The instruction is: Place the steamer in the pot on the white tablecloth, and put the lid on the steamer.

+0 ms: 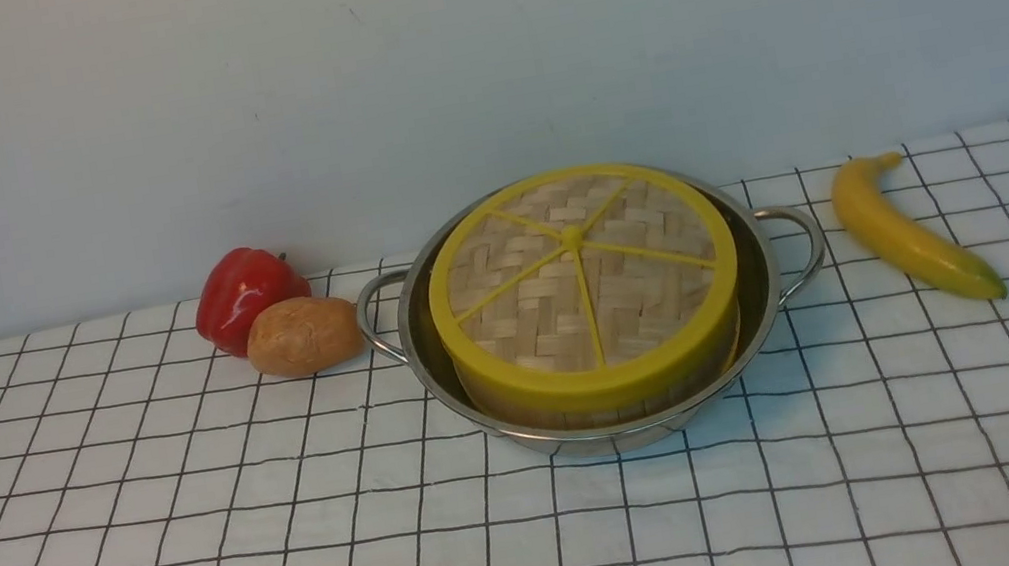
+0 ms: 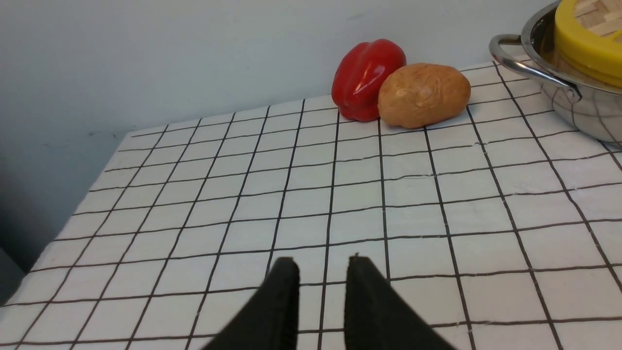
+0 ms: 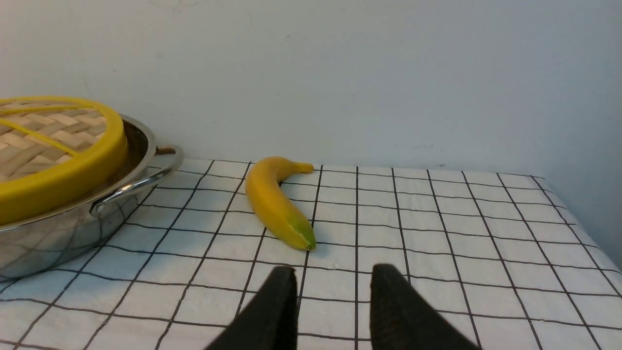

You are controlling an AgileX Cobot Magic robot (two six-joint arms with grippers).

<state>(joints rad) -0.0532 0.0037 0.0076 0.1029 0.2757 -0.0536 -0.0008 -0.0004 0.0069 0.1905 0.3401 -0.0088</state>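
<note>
The lid [image 1: 582, 279] sits on the steamer [image 1: 584, 402] in the pot [image 1: 761, 303]; my left hand [image 2: 320, 265] and right hand [image 3: 333, 274] are narrowly parted, holding nothing.

Shiny stainless-steel pot [image 1: 417, 337] with loop handles: one
Bamboo steamer basket [image 1: 523, 399] with wooden wall: one
Woven bamboo lid [image 1: 581, 282] with yellow rim: one
Red bell pepper [image 1: 243, 292]: one
Brown potato [image 1: 302, 335]: one
Yellow banana [image 1: 906, 230]: one
White grid-lined tablecloth [image 1: 200, 534]: one
Black grippers: two, left [image 2: 320, 265] and right [image 3: 333, 274]
</note>
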